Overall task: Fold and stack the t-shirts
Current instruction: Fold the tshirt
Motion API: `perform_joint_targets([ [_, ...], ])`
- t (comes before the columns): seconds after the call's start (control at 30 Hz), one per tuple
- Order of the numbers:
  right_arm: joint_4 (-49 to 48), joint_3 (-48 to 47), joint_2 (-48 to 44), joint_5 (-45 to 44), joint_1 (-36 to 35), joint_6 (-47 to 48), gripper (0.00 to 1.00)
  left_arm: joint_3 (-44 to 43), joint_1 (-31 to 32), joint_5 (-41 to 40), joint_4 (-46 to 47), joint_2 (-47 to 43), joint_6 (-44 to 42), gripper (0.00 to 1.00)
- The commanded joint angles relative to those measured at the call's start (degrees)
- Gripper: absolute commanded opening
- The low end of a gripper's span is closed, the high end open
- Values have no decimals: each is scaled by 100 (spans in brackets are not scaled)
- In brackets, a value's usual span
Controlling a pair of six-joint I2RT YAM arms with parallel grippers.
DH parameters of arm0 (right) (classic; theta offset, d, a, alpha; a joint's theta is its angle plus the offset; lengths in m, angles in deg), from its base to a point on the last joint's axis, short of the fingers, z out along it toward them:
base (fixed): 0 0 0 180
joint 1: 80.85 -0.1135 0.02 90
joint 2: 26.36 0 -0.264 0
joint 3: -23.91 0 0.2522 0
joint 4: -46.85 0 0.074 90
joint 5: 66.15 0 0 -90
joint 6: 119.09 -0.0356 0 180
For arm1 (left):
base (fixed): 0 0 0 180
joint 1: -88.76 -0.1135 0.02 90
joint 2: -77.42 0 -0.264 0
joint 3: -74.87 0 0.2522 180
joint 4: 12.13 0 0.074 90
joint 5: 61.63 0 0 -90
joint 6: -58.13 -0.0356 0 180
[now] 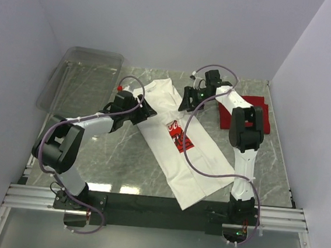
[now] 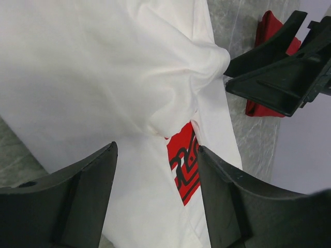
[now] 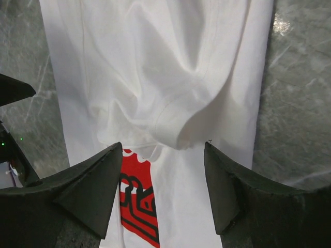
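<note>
The white t-shirt is folded into a long strip. It lies on a diagonal across the counter, from the far middle down to the near edge right of centre, where its lower end reaches the mounting rail. The red t-shirt lies folded near the far right corner, apart from the white one and partly behind the right arm. A clear plastic bin fills the far left corner, and walls close off the left, far and right sides. Bare counter shows to the near left of the strip and between the strip and the right edge. The left arm reaches from its base with the elbow bent, bringing the left jaws to the strip's left edge near its far end. The right arm stretches forward and doubles back, so the right jaws stand at the opposite edge, facing the left pair. Both pairs are spread apart over the white cloth and grip nothing. Only the right wrist view shows the rolled sleeve fold between its jaws, above the red graphic. Only the left wrist view shows the opposing jaws close beside a raised bunch of cloth.
</note>
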State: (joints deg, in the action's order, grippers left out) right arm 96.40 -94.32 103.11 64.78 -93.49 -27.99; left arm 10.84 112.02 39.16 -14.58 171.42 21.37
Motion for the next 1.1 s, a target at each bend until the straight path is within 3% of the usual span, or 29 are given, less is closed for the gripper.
perform_joint_targets([
  [0.0, -20, -197, 60, 126, -54, -102, 71, -274, -24, 257, 143, 136, -173, 68],
  [0.27, 165, -417, 448, 284, -133, -75, 68, -160, -24, 354, 293, 304, -85, 68],
  [0.37, 165, -320, 360, 293, -168, -14, 62, -168, -33, 354, 249, 312, -111, 68],
  [0.5, 209, -250, 246, 460, -177, 13, 47, -168, -42, 336, 214, 339, -146, 68],
  [0.8, 261, 31, -53, 583, -168, 21, 27, -72, -103, 319, 205, 356, -182, 68],
  [1.07, 411, 41, -317, 618, -1, -22, 17, -45, -156, 293, 126, 268, -243, 68],
])
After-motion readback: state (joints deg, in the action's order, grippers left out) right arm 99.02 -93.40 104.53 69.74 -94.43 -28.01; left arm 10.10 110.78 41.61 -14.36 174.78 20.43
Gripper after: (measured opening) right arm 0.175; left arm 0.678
